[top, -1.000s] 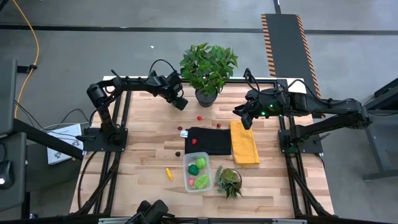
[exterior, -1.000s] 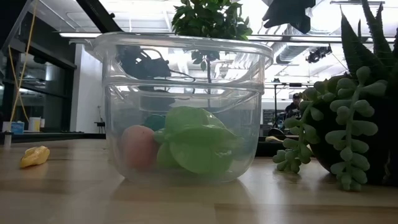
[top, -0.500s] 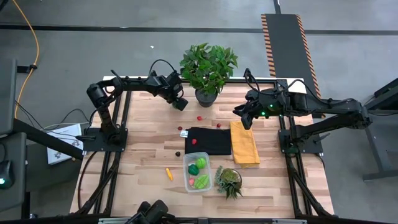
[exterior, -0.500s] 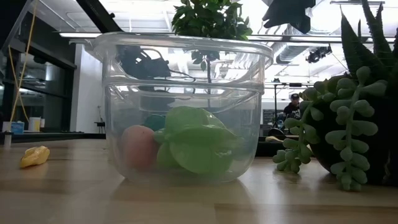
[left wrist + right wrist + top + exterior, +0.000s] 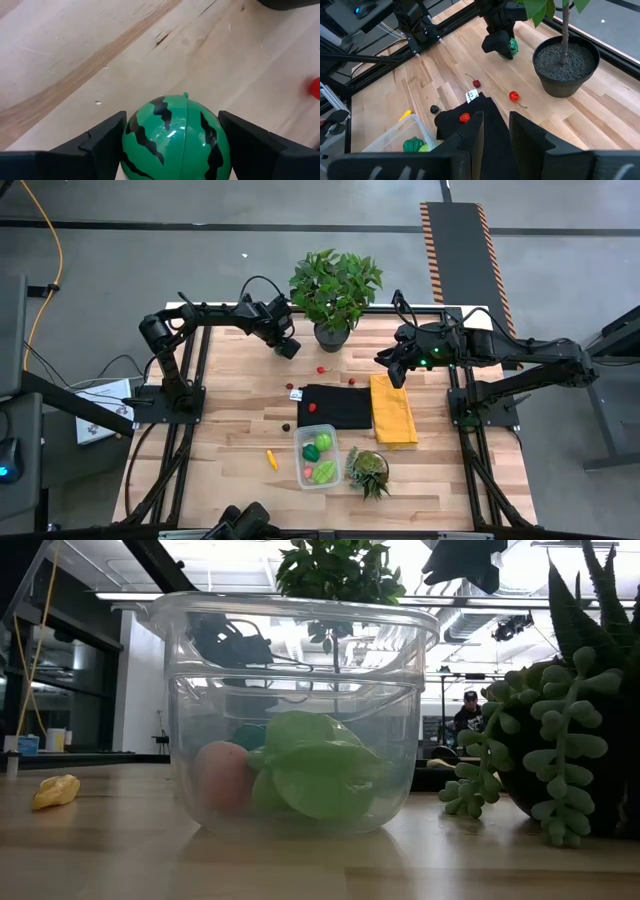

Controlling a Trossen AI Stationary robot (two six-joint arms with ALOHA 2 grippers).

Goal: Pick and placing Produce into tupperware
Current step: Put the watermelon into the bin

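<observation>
No readable brand or writing is seen; only a small white tag (image 5: 472, 95) lies on the wood by the black cloth (image 5: 335, 406), print too small to read.

The left gripper (image 5: 175, 145) is at the table's far side, beside the potted plant (image 5: 335, 292). A small toy watermelon (image 5: 176, 138), a glossy green ball w/ dark zigzag stripes and a moulded seam, sits between its fingers (image 5: 97, 137), which are set wide and closed against the ball's sides.

The right gripper (image 5: 495, 135) hangs over the far end of the yellow cloth (image 5: 392, 409), fingers a narrow gap apart, nothing held.

The tupperware (image 5: 317, 456), clear plastic w/ rounded corners, stands just nearer than the black cloth, next to the succulent (image 5: 369, 471). Smooth green pieces (image 5: 315, 775) and a pinkish one (image 5: 222, 778) are inside. A yellow piece (image 5: 271, 459) lies on the pale wooden table (image 5: 235, 430) beside it; red berries (image 5: 514, 96) are scattered further back.
</observation>
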